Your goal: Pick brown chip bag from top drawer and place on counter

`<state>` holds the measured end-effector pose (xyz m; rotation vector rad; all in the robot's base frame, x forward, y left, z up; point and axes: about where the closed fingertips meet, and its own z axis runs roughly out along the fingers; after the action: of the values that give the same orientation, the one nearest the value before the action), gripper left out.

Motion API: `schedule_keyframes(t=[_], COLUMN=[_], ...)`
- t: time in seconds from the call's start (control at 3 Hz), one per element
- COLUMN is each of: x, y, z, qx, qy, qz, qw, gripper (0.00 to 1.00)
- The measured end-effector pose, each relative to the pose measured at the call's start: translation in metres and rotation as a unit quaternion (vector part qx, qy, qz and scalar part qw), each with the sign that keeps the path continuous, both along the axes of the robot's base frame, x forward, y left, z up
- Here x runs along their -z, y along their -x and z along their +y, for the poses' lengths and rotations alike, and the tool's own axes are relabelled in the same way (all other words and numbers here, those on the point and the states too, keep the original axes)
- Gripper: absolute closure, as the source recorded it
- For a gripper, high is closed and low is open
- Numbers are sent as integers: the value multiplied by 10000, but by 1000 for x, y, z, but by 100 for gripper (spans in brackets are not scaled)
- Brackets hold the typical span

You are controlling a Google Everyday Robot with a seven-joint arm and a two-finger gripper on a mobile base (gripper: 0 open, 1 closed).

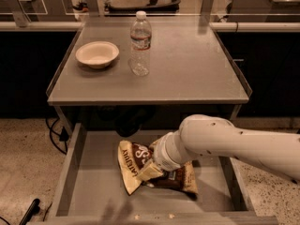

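Camera view: end effector [151, 169] low over brown chip bag [130, 159] in top drawer [93, 184] (grip indiscernible, bag partly hidden).

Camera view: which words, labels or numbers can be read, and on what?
"LATE JULY": pale edge of the brown chip bag, in the top drawer.
White lettering on the bag: partly hidden by the gripper, unreadable.
Label on the water bottle: too small to read.

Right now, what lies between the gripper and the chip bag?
Nothing: in the camera view the gripper sits right on the brown chip bag inside the top drawer.
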<state>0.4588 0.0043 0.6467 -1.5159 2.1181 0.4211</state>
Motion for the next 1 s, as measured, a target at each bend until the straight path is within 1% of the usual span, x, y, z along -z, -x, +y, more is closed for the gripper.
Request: schedule_keyframes(t=[0.67, 1.0], x=[0, 0], y=[0, 0], z=[0, 0], qx=[0, -2], qy=[0, 1], qz=[0, -1], qw=[10000, 10000], gripper=[86, 100])
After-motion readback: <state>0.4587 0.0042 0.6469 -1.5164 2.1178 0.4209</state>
